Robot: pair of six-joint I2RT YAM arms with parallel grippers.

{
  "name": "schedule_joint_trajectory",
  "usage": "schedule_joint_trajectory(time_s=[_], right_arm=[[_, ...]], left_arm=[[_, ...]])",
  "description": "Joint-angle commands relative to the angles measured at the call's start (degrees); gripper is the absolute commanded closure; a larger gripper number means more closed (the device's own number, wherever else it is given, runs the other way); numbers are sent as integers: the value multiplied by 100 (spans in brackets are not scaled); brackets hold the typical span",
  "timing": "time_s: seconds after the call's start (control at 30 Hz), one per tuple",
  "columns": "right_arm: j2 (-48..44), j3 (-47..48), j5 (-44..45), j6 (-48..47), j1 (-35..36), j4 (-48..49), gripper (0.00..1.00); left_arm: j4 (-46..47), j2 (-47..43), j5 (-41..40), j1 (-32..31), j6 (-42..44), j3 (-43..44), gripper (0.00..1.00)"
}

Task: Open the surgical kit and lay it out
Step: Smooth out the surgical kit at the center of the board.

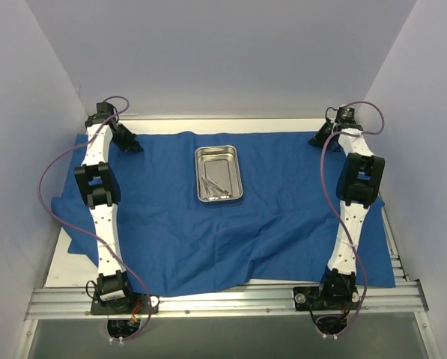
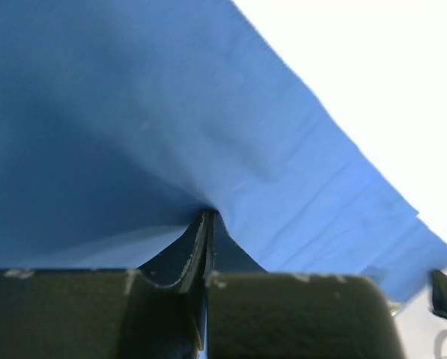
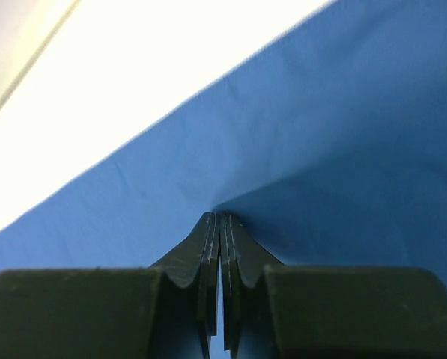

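The royal-blue cloth wrap (image 1: 230,232) lies spread over the table. A shiny steel tray (image 1: 219,173) sits on it at mid-back, with thin silver instruments (image 1: 216,188) inside at its near end. My left gripper (image 1: 131,145) is at the cloth's far-left corner, shut on a pinch of the cloth (image 2: 208,112). My right gripper (image 1: 318,139) is at the far-right corner, shut on the cloth (image 3: 320,134) as well. Both wrist views show the jaws pressed together with cloth puckered at the tips.
White table surface (image 1: 62,265) shows beyond the cloth's left edge and along the back. The enclosure walls (image 1: 28,112) stand close on both sides. An aluminium rail (image 1: 223,301) carries the arm bases at the near edge.
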Motion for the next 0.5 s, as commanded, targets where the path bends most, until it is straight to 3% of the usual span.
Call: schedule_joint_trajectory(time_s=[0.0, 0.23, 0.47], right_arm=[[766, 244, 293, 53, -106, -492, 100], [1592, 1510, 328, 168, -115, -959, 100], [2225, 2548, 319, 106, -150, -1170, 100]], left_arm=[[249, 637, 204, -91, -355, 363, 98], [655, 1358, 670, 6, -734, 1084, 98], [1262, 1533, 829, 216, -1032, 969, 98]])
